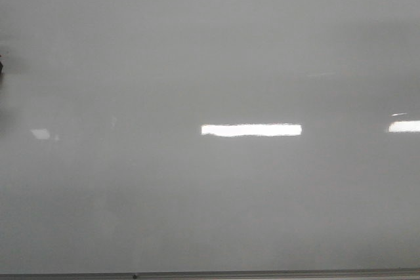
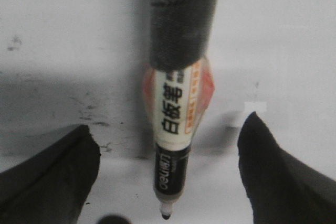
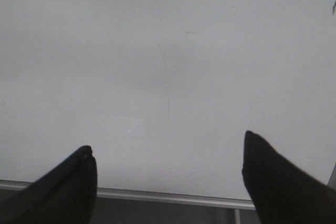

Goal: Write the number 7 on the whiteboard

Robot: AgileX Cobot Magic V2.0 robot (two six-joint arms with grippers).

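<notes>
Whiteboard: I see the whiteboard (image 1: 210,63) filling my front view, glossy pale grey, with a thin metal strip (image 1: 210,275) along its near edge.
Number 7: I find no marker line I can read as a 7 in the front view. My right wrist view shows only a faint thin streak (image 3: 167,85) on the board, too dim for me to call a stroke.
Marker: my left wrist view shows a marker (image 2: 173,129) with a white label, a black lower barrel and an orange-red band. Its upper part sits in a dark wrapped sleeve (image 2: 181,19).
Marker axis: the long axis runs straight out between the left fingers, with the black tip (image 2: 166,215) leading toward the board. I cannot tell whether the tip touches the surface.
Left gripper: the left gripper (image 2: 168,171) has its fingers spread wide, one on each side of the marker and neither touching it; the sleeve carries the marker, not the fingers.
Right gripper: the right gripper (image 3: 168,174) is spread wide with nothing between its fingers, over the board close to the metal strip.
Reflections: bright light bars (image 1: 251,130) lie across the board, centre and far right.
</notes>
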